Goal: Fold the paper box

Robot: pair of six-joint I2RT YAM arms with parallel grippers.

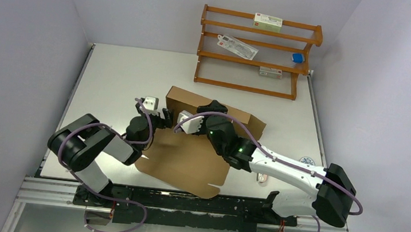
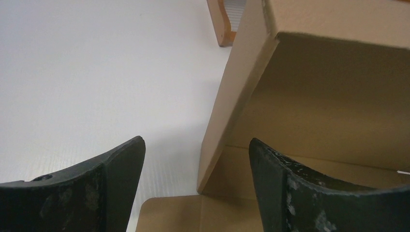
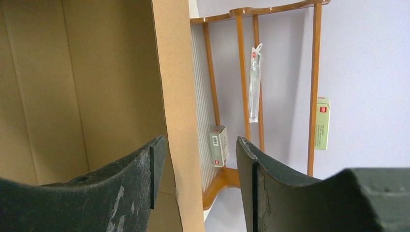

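Observation:
The paper box [image 1: 186, 163] is brown cardboard lying mid-table, its near part flat and its back wall [image 1: 237, 118] raised upright. My left gripper [image 1: 164, 117] is open at the box's left end. In the left wrist view, the left gripper [image 2: 197, 141] has the upright side wall [image 2: 227, 111] ahead between its spread fingers, which touch nothing. My right gripper [image 1: 215, 107] sits over the top of the back wall. In the right wrist view, the right gripper [image 3: 199, 140] straddles the wall's edge [image 3: 176, 121] with its jaws apart, and a clear gap separates the card from the right finger [image 3: 270, 188].
A wooden rack [image 1: 256, 52] stands at the back right of the table, holding a white-green carton [image 1: 267, 22], a flat packet [image 1: 237, 46] and a small blue item [image 1: 297, 58]. The rack [image 3: 241, 96] is close behind the box wall. Grey walls enclose the table on both sides.

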